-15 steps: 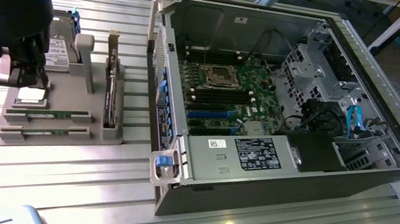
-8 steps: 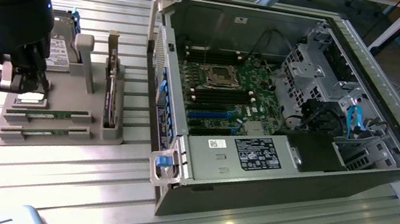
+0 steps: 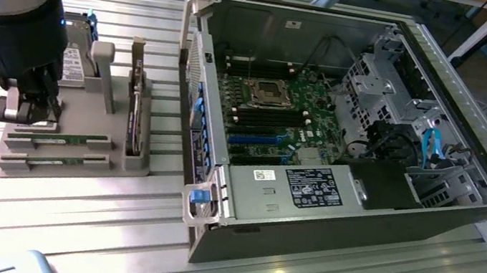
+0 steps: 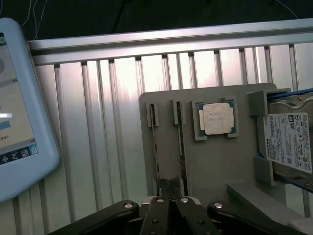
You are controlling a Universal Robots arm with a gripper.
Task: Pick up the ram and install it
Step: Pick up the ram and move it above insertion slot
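The exterior view looks down steeply from a high point some way off. It faces across the ribbed metal surface (image 3: pixel 66 226), with the open computer case (image 3: pixel 334 244) in the middle and the grey holder (image 3: pixel 72 118) at the exterior view's left. The wrist view sits just behind the gripper (image 4: pixel 171 203) and looks nearly straight down, close to that holder (image 4: pixel 215 161). Both views share the holder, the hard drive (image 3: pixel 73 57) (image 4: pixel 286 142) in it, and the surface (image 4: pixel 98 122) around it.

Ribbed bare-metal table (image 3: pixel 66 226), matt grey plastic holder (image 3: pixel 78 112), green circuit-board ram (image 3: pixel 59 141), matt black claw (image 4: pixel 171 200)
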